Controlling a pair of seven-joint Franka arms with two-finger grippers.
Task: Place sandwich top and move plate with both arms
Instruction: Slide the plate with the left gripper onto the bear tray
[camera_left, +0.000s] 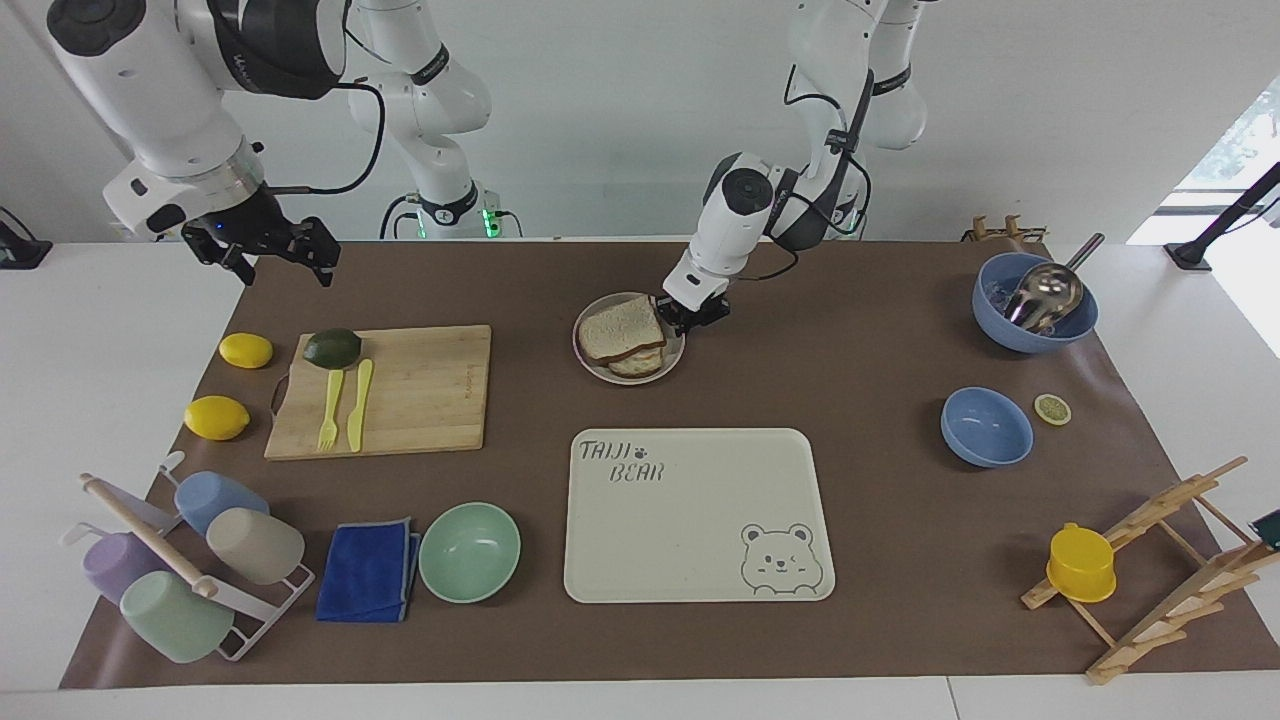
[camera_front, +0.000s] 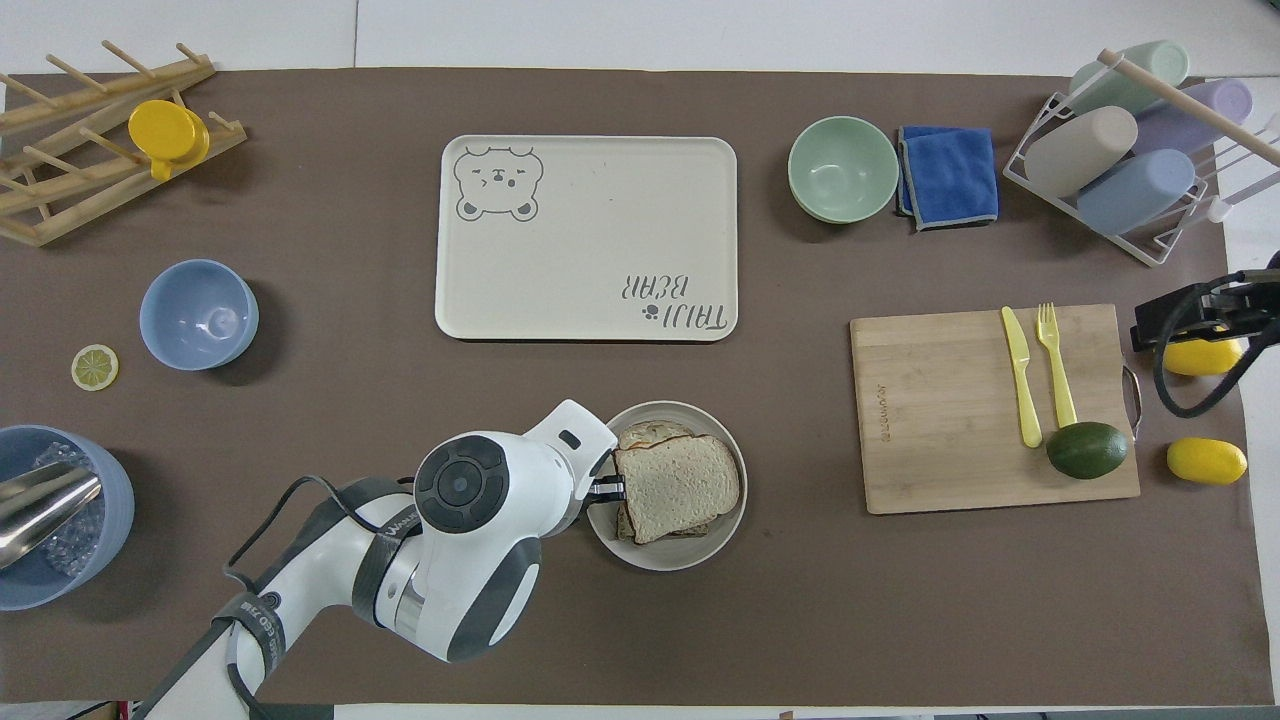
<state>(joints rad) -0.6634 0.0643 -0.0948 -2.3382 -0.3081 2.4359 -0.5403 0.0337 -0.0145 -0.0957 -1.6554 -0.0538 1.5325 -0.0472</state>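
1. Bread part looks done. The top slice (camera_left: 620, 327) sits on the stack in the plate (camera_left: 592, 368), a bit skewed and tilted, with the lower slice peeking out from under it on the side toward the tray (camera_left: 697, 515).

2. The plate sits on the brown mat nearer the robots than the tray, about level with the cutting board (camera_left: 385, 390). In the overhead view it's plate (camera_front: 728, 528) with slice (camera_front: 682, 484) on top, same story.

3. Left gripper (camera_left: 690, 317) is down at the plate's rim on the left arm's side. Its fingers are clenched, and going by where they sit I'd say they're pinching the rim, though the exact contact is too small for me to swear by. From overhead the left gripper (camera_front: 606, 488) is mostly hidden under its own wrist, only the black tip shows at the rim.

4. Right gripper (camera_left: 268, 252) hangs up in the air over the mat's corner near the board, well apart from the plate, fingers spread, nothing in them. In the overhead view the right gripper (camera_front: 1190, 318) shows at the edge, over a lemon (camera_front: 1203, 356).

5. So what's left, my guess: the plate move. If it really needs both arms, the right one hasn't joined in, so I'd call this roughly halfway.
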